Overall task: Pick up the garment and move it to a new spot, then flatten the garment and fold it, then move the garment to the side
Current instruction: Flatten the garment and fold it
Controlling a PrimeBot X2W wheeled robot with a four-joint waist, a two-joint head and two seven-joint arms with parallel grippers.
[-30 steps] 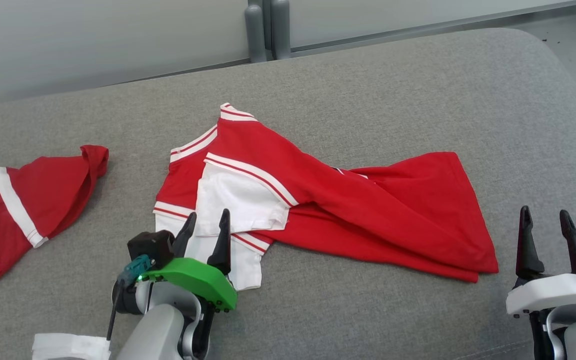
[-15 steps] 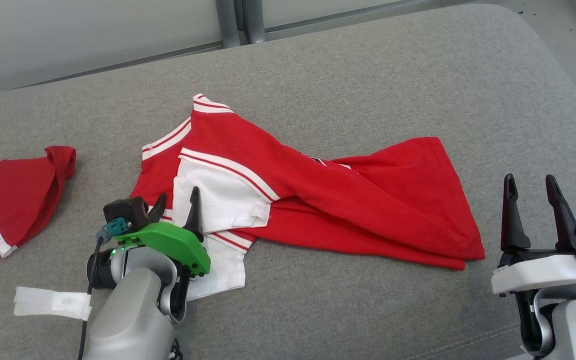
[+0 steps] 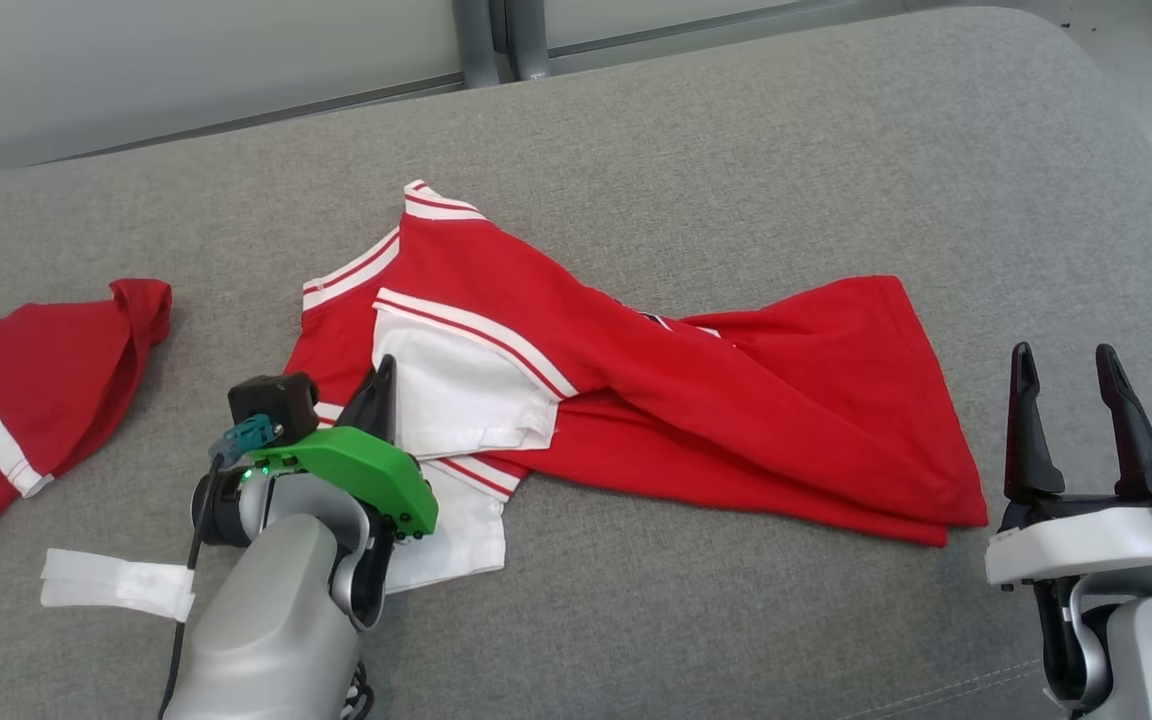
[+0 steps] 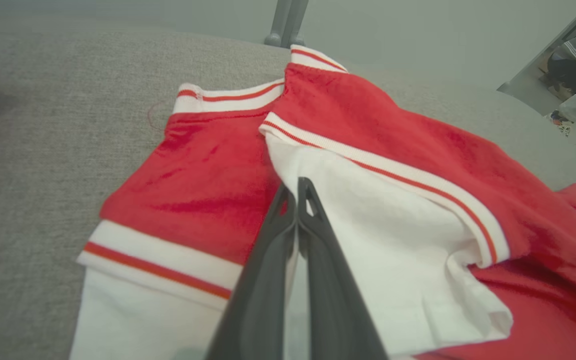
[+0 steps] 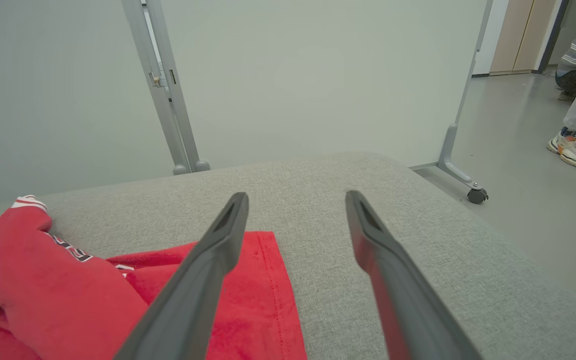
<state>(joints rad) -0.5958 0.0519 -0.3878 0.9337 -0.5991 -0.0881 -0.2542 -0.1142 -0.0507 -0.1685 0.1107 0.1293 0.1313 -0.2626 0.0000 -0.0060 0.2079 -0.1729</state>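
Shirt (image 3: 736, 400): left gripper (image 3: 382, 368), wide a second ago, now pinching white edge; right gripper (image 3: 1064, 358) hanging wide; pickup likely beginning.

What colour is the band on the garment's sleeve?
White sleeve band with one thin red stripe, on a red garment; clearest in left wrist view.

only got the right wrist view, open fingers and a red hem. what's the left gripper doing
observer: The left gripper is shut on the red and white jersey, pinching the edge of its white panel.
operator: anything else nearby
observer: A second red garment lies apart, far to the left.
operator: am i over the jersey
observer: From the head view, no. The right gripper stands open, off to the right of the hem.
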